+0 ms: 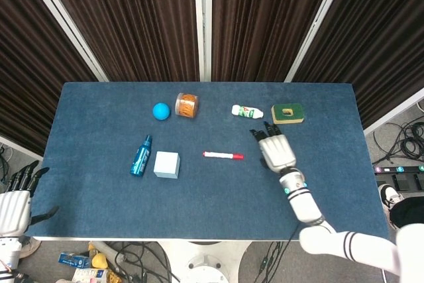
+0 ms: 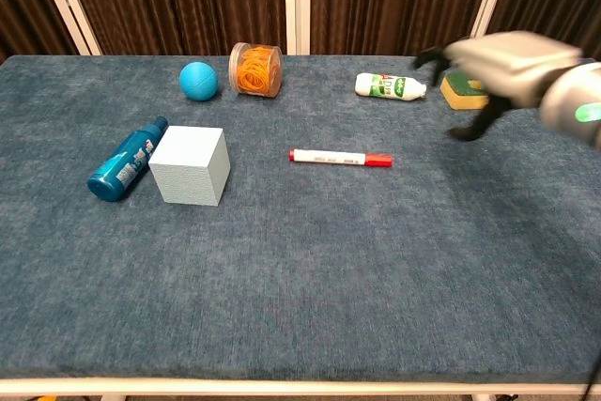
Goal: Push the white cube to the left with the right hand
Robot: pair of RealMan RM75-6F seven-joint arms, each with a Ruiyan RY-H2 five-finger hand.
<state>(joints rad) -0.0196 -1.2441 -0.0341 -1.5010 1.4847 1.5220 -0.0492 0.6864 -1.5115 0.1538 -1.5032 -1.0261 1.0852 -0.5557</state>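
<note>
White cube point(image 1: 165, 164) sat left-centre on table, just right of blue bottle point(image 1: 140, 156); my right hand point(image 1: 276, 151) hovered well apart to its right, fingers loosely spread, holding nothing; red-capped marker point(image 1: 223, 156) lay between, long axis pointing at cube; left hand point(image 1: 14, 205) off table edge, empty.
</note>
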